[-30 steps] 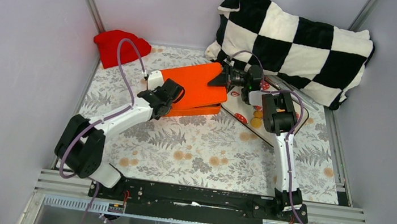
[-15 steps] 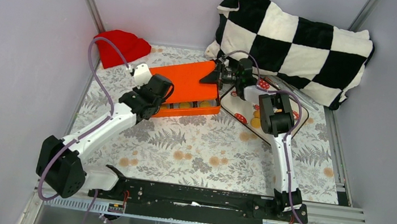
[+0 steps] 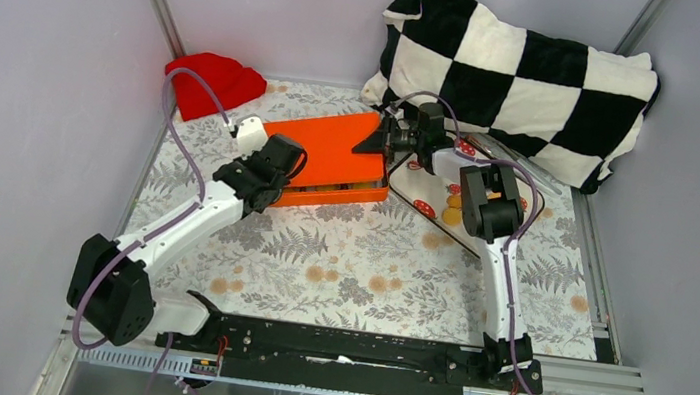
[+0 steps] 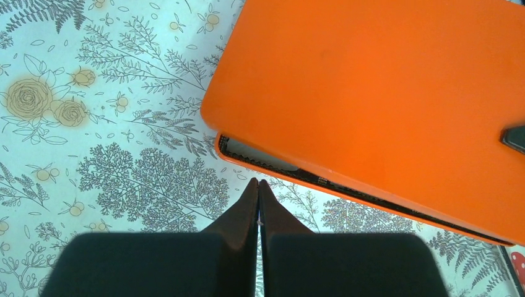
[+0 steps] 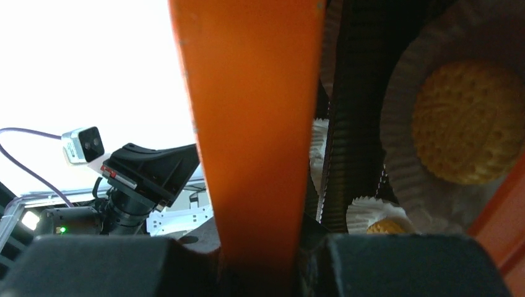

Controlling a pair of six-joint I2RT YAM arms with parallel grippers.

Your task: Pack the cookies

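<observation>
**Ease the lid down square, with the base braced**

Start at the left. Your left arm folds low at its elbow and reaches diagonally up, so that the left gripper (image 4: 257, 185) sits just short of the near-left corner of the flat orange rectangular box (image 3: 346, 194). Its fingers are pressed together and hold nothing. They do not touch the box, though they are well placed to stop it sliding. Nudge them against the front wall before the lid comes down.

The smooth orange lid (image 4: 384, 93) lies tilted over the base and is skewed, overhanging the near-left corner. A dark gap runs along the front edge. Line the lid's corners up with the base first, then lower it evenly. If it closes crooked it will likely jam on the rim.

At the far-right corner of the box, the right gripper (image 5: 260, 247) pinches the lid's edge in a narrow grip. That arm rises from its base, bends over to the right of the box and turns its wrist back leftward. Loosen the grip only once the lid rests flat.

Round golden cookies (image 5: 467, 120) sit inside the box in pleated white paper cups (image 5: 402, 93). Mind the cup rims as the lid drops. A few more golden discs (image 3: 452, 213) lie on the mushroom-print tray (image 3: 417, 194) just right of the box. Check whether they belong inside too.
</observation>
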